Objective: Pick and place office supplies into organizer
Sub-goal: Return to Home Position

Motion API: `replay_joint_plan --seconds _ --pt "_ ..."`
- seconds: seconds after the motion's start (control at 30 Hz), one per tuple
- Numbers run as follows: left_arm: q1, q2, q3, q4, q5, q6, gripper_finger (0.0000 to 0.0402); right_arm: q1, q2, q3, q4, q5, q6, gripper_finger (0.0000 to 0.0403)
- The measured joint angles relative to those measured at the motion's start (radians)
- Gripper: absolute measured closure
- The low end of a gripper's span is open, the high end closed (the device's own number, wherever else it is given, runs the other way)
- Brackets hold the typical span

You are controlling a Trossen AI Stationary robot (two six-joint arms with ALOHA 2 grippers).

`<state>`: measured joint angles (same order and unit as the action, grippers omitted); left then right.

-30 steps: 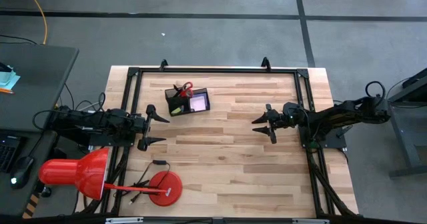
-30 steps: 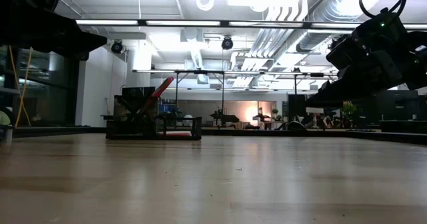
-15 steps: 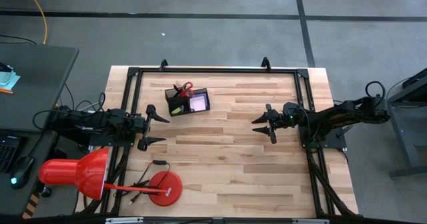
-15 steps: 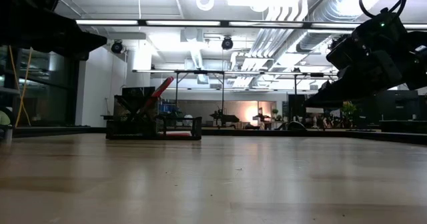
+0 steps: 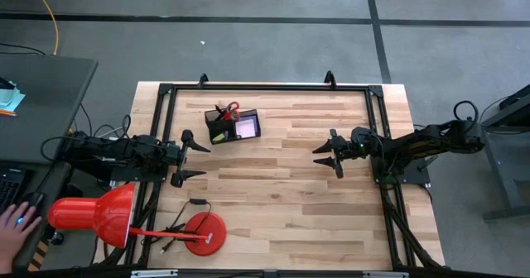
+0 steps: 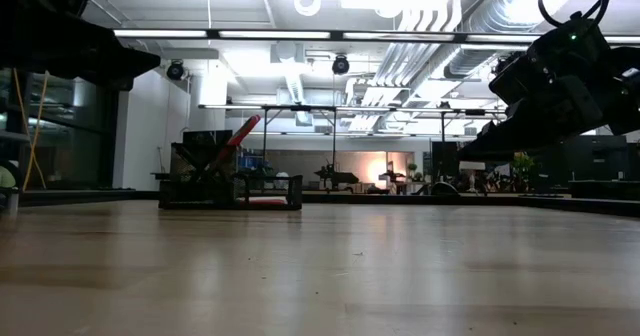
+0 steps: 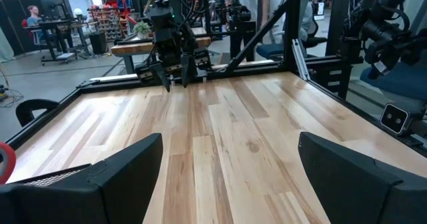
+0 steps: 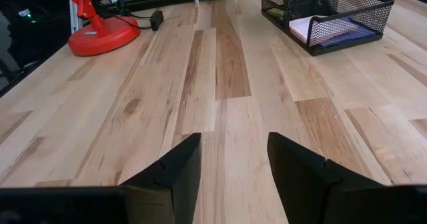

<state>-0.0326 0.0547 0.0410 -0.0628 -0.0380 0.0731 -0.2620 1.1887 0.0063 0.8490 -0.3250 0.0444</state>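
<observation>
Now the left gripper (image 5: 199,158) hovers at the table's (image 5: 281,195) left edge, its fingers spread wide and empty. The right gripper (image 5: 323,156) hangs opposite, toward the right side, likewise released and holding nothing. The organizer (image 5: 257,122) stands nearer the left gripper, apart from both. Red scissors (image 5: 233,108) stick up from its left compartment, and a pad (image 5: 246,127) lies in the right one.

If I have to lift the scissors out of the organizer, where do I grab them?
Grip the scissors by the red handles, coming down from above: they stick up, tilted, past the rim of the organizer, while the blades are down inside its compartment.
</observation>
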Motion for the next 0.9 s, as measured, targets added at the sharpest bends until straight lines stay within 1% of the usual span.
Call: replay_joint_plan --seconds 0.4,0.73,0.9 --pt "0.0 0.0 0.0 0.0 0.0 0.0 0.0066 0.0 0.0 0.0 0.0 0.0 0.0 0.0247" --pt "0.0 0.0 0.0 0.0 0.0 0.0 0.0066 0.0 0.0 0.0 0.0 0.0 0.0 0.024" --pt "0.0 0.0 0.0 0.0 0.0 0.0 0.0066 0.0 0.0 0.0 0.0 0.0 0.0 0.0243"
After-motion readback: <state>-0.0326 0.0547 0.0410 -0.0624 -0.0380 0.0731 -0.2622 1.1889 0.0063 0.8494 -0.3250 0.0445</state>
